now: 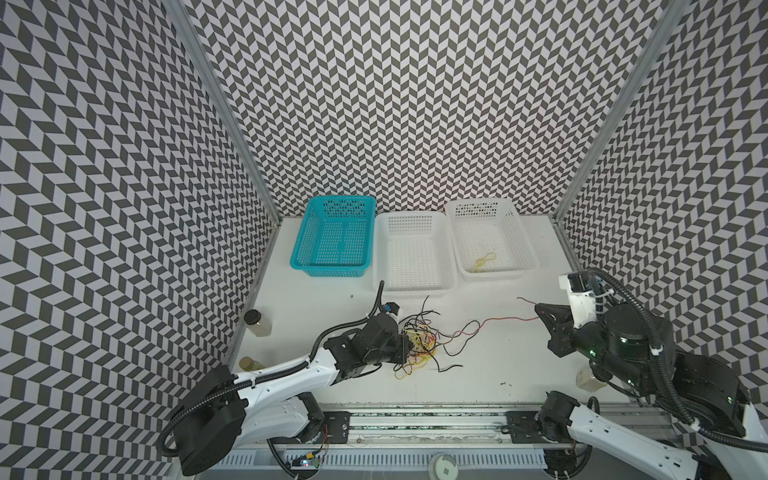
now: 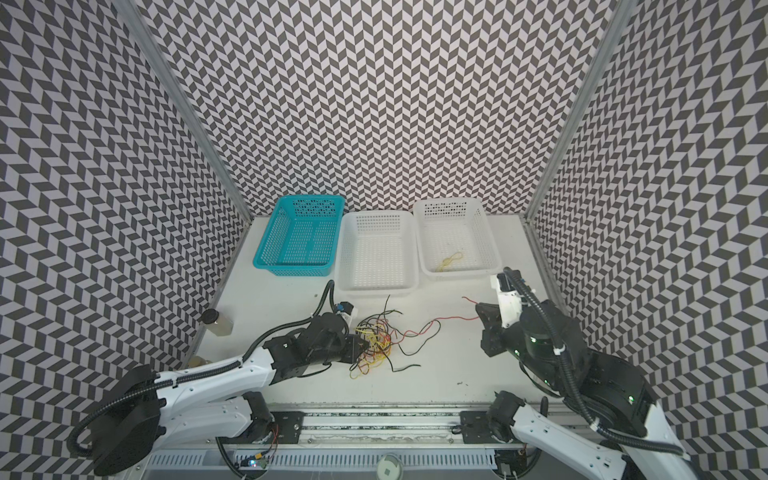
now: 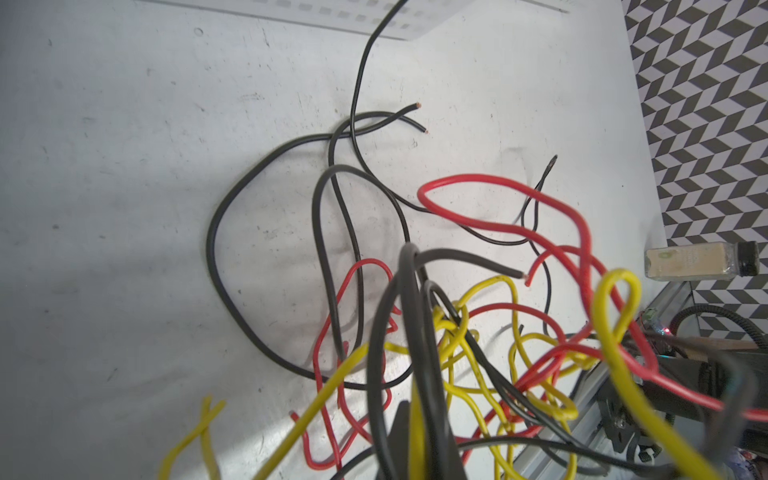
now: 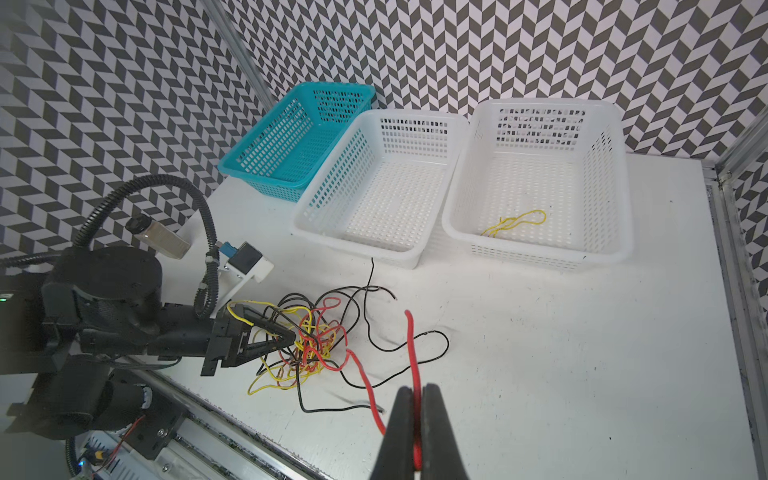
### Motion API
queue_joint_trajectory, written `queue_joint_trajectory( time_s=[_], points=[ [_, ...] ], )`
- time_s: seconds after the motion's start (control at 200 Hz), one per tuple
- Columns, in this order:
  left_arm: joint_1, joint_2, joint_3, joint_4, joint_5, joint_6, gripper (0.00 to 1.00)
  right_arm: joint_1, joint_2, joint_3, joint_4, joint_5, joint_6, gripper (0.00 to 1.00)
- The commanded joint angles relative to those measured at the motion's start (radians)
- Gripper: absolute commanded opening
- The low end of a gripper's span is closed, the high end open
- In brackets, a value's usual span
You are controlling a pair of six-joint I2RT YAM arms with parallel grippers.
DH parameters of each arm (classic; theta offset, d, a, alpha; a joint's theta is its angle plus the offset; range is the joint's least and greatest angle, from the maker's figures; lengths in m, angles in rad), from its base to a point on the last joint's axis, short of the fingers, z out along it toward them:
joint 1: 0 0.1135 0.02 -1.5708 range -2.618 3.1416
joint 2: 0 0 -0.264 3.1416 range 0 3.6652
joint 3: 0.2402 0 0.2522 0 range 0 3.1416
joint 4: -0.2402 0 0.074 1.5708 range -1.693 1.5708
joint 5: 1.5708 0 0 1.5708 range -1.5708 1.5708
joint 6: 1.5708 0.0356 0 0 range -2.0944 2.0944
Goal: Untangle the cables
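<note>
The cables (image 1: pixel 419 347) (image 2: pixel 376 347) lie as a black, red and yellow tangle on the white table, left of centre. My left gripper (image 1: pixel 406 351) (image 2: pixel 360 347) (image 4: pixel 292 338) is at the tangle's left edge, shut on the cables. A yellow strand runs between its fingers in the left wrist view (image 3: pixel 415 415). One red cable (image 1: pixel 503 319) (image 4: pixel 411 345) stretches from the tangle to the right. My right gripper (image 1: pixel 538 311) (image 2: pixel 478 309) (image 4: pixel 417 392) is shut on it near its free end. A loose yellow cable (image 1: pixel 484 262) (image 4: pixel 515 220) lies in the right white basket.
A teal basket (image 1: pixel 341 200), a middle white basket (image 1: pixel 411 216) and the right white basket (image 1: pixel 482 203) stand in a row at the back. Small bottles stand at the left edge (image 1: pixel 257 324) (image 1: pixel 249 363) and at the right front (image 1: pixel 588 380). A metal rail (image 1: pixel 415 415) borders the front.
</note>
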Motion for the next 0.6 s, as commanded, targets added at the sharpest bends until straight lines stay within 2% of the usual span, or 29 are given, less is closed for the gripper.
queue_joint_trajectory(
  time_s=[0.0, 0.055, 0.145, 0.18, 0.22, 0.27, 0.305, 0.441, 0.596],
  points=[
    [0.022, 0.004, -0.022, -0.130, -0.036, -0.002, 0.00, -0.014, 0.020, 0.004, 0.061, -0.039, -0.035, 0.00],
    [0.021, -0.013, -0.014, -0.121, -0.022, -0.003, 0.00, -0.014, 0.065, -0.025, 0.059, -0.127, -0.034, 0.00],
    [0.017, -0.036, 0.011, -0.122, -0.002, 0.000, 0.00, -0.014, 0.104, -0.095, 0.090, -0.197, -0.007, 0.00],
    [0.015, -0.043, 0.021, -0.122, 0.006, 0.004, 0.00, -0.014, 0.101, -0.133, 0.122, -0.222, -0.004, 0.03],
    [0.011, -0.050, 0.035, -0.128, 0.011, 0.008, 0.00, -0.014, 0.089, -0.176, 0.166, -0.244, 0.006, 0.12],
    [0.005, -0.058, 0.054, -0.143, 0.010, 0.012, 0.00, -0.014, 0.075, -0.221, 0.214, -0.267, 0.033, 0.35],
    [-0.001, -0.061, 0.066, -0.150, 0.011, 0.014, 0.00, -0.014, 0.071, -0.242, 0.237, -0.284, 0.045, 0.42],
    [-0.032, -0.069, 0.109, -0.158, 0.016, 0.020, 0.00, -0.014, 0.075, -0.329, 0.357, -0.410, 0.114, 0.52],
    [-0.062, -0.053, 0.157, -0.162, 0.012, 0.015, 0.00, 0.003, 0.098, -0.441, 0.506, -0.482, 0.273, 0.53]
  ],
)
